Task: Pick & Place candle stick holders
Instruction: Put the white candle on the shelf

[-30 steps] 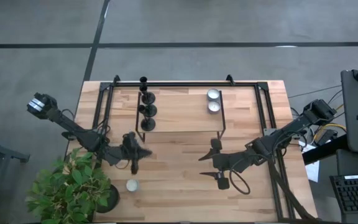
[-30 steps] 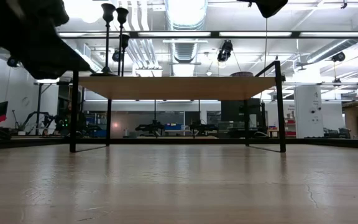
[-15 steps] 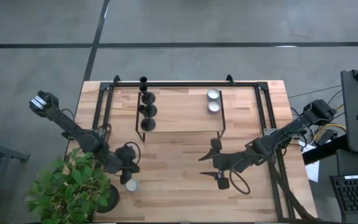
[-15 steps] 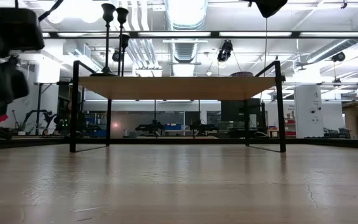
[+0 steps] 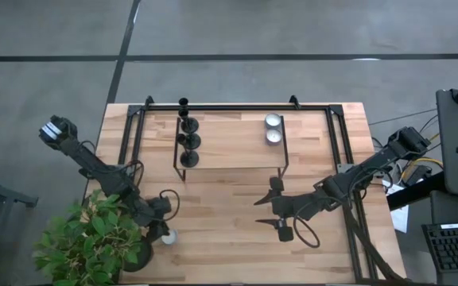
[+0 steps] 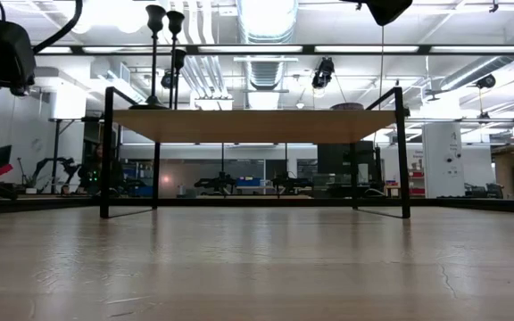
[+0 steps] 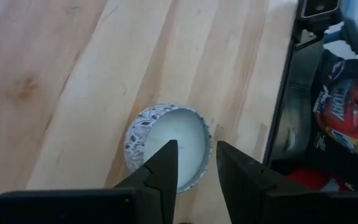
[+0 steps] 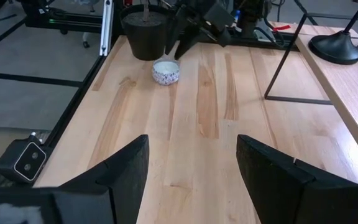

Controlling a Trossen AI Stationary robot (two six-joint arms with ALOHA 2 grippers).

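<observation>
A low whitish cup (image 5: pixel 168 236) stands on the table near the near left corner; it also shows in the left wrist view (image 7: pixel 166 144) and the right wrist view (image 8: pixel 166 71). My left gripper (image 5: pixel 160 227) (image 7: pixel 196 163) (image 8: pixel 180 53) is narrowly open and points down over the cup. One fingertip is over its hollow, the other just outside its rim. Three black stemmed holders (image 5: pixel 189 141) and two silver cups (image 5: pixel 273 128) stand on the raised wooden shelf (image 5: pixel 229 151). My right gripper (image 5: pixel 270 213) is open and empty over the table's middle right. My left gripper comes at the cup's rim (image 7: pixel 205 134) from above, pointing down. I cannot tell whether its fingertips (image 7: pixel 166 160) touch the rim. The cup sits upright on the table.
A black plant pot (image 8: pixel 145 36) with a leafy plant (image 5: pixel 90 242) stands right beside the cup at the near left corner. The shelf's black legs (image 8: pixel 284 59) and the black frame rails (image 5: pixel 130 147) run along the table's sides. In the low view the shelf (image 6: pixel 257 114) spans the middle.
My left gripper has gone from near the shelf's left leg toward the table's near edge and down to the whitish cup, turning to point down over it. The cup and my right arm have stayed still.
</observation>
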